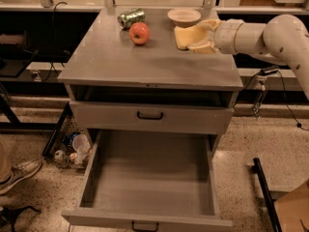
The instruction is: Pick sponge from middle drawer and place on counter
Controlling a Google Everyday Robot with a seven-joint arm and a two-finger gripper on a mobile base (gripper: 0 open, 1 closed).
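Observation:
My gripper (200, 36) reaches in from the right over the back right of the counter (120, 62). It is shut on the pale yellow sponge (185, 36), which it holds just above the counter top, in front of the cream bowl. The middle drawer (149, 178) stands pulled wide open below, its grey floor bare.
A cream bowl (184, 17), a red apple (139, 33) and a green can (131, 18) lying on its side sit at the back of the counter. A shallower drawer front with a black handle (149, 115) is shut above the open drawer. Clutter (72, 146) lies on the floor at left.

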